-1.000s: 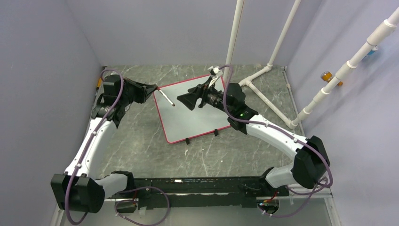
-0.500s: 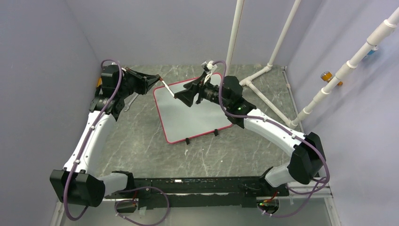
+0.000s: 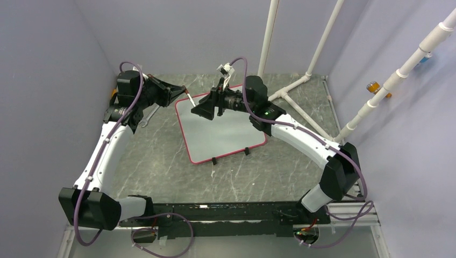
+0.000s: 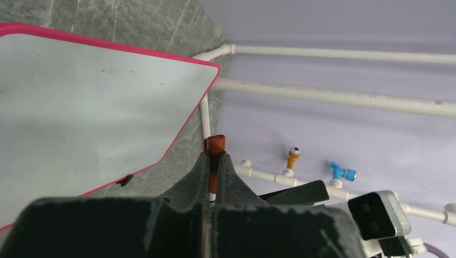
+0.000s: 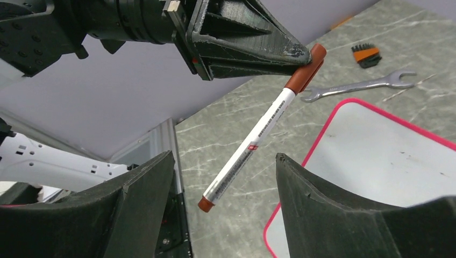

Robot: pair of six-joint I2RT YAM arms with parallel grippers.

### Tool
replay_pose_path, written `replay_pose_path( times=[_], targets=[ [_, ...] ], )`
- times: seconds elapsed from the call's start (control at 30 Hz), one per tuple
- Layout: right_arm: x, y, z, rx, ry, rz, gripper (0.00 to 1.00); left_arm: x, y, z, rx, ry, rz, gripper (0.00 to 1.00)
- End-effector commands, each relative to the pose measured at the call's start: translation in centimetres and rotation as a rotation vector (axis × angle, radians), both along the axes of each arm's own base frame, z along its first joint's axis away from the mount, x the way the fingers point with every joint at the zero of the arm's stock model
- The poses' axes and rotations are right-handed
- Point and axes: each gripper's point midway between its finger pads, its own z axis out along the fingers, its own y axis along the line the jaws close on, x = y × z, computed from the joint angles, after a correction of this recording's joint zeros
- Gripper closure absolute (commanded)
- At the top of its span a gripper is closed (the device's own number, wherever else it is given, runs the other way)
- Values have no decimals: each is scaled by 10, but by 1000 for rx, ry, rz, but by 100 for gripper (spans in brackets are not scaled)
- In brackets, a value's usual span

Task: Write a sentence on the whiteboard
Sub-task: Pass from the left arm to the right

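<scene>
The whiteboard (image 3: 226, 134) lies flat mid-table, pale with a red-pink frame and two black feet on its near edge. It also shows in the left wrist view (image 4: 80, 102) and the right wrist view (image 5: 382, 161). No sentence shows on it, only faint specks. My left gripper (image 3: 182, 91) is shut on the cap end of a white marker (image 5: 258, 134) with red-brown cap (image 4: 214, 145), held in the air over the board's far left corner. My right gripper (image 3: 194, 112) is open, its fingers either side of the marker's tail end without touching it (image 5: 223, 161).
A metal wrench (image 5: 357, 86) and a small orange-and-black item (image 5: 365, 54) lie on the marble table left of the board. White PVC pipes (image 3: 301, 86) stand at the back right, with orange (image 4: 292, 157) and blue (image 4: 339, 171) fittings.
My right gripper has moved left and up toward the marker, now straddling its tail. My left gripper has carried the marker slightly toward the far side.
</scene>
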Motion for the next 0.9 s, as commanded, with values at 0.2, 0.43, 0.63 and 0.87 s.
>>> replay_pose_path(
  times=[0.2, 0.43, 0.63, 0.87],
  targets=[
    [-10, 20, 11, -15, 189, 126, 35, -6, 0, 15, 112, -159, -62, 100],
    [-8, 28, 3, -18, 263, 146, 40, -12, 5, 24, 171, -231, -33, 100],
    [-8, 31, -5, -24, 302, 156, 49, -16, 7, 33, 198, -301, -19, 100],
    [-10, 31, -3, -25, 309, 168, 89, -25, 8, 34, 219, -351, -11, 100]
  ],
)
